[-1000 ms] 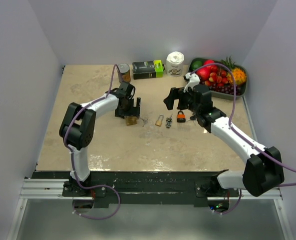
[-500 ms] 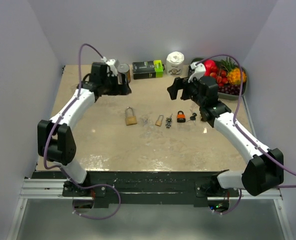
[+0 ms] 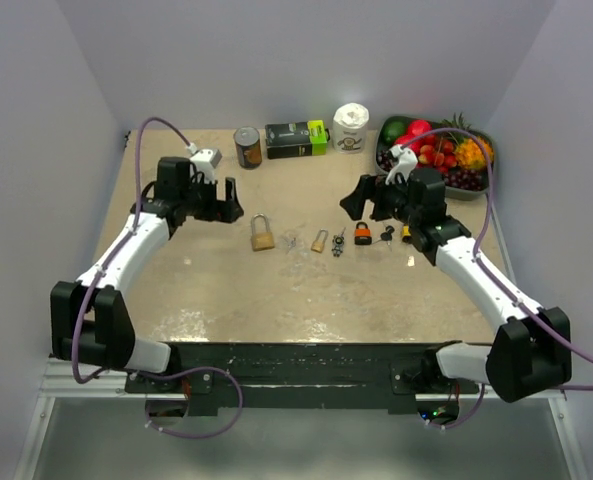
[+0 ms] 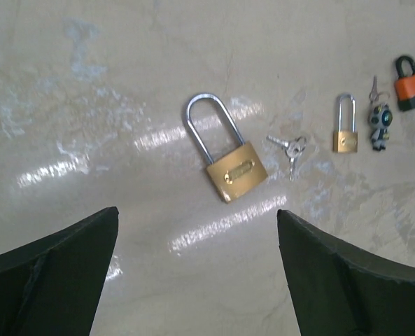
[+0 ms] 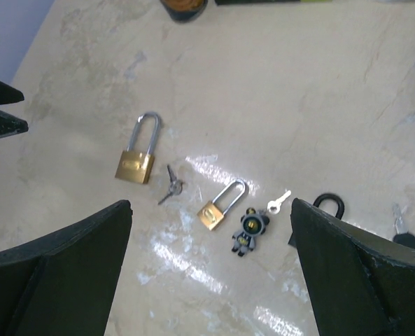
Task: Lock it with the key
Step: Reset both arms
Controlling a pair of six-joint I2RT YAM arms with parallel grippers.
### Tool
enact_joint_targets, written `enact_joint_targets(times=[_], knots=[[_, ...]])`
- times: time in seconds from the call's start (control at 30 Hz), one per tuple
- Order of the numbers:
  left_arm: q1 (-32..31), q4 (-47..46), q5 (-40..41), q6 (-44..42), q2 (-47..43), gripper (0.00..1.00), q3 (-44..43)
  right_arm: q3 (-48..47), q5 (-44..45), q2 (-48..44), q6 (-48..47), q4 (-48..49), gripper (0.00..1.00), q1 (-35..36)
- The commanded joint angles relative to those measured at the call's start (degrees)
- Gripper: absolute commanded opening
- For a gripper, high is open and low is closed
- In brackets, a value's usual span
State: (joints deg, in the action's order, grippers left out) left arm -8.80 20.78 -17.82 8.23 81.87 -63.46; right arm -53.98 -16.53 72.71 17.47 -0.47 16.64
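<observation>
Glossy beige marble table (image 3: 206,290), lilac walls (image 3: 276,60). Padlock (image 4: 228,157) and keys (image 4: 290,147) lie mid-table. Left gripper (image 4: 197,213) and right gripper (image 5: 210,203) released, empty.

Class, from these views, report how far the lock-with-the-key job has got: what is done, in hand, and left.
Done: the padlock has been set down and let go. The large brass padlock lies flat with two keys loose beside it, and neither is in the lock. In hand: nothing. The left gripper and right gripper both have their jaws open and empty. Left: probably little or nothing but drawing the arms back.
</observation>
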Motion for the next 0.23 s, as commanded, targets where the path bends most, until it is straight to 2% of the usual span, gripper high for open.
enact_joint_targets(times=[0.0, 0.2], knots=[[-2.0, -2.93, 0.94, -3.22, -4.25, 0.99, 6.76, 2.73, -2.98, -3.45, 0.72, -2.52, 0.99, 0.14], [-7.19, -3.2, 5.08, -4.89, -6.63, 0.99, 7.74, 2.3, -4.56, -2.75, 0.37, -2.52, 0.99, 0.14]])
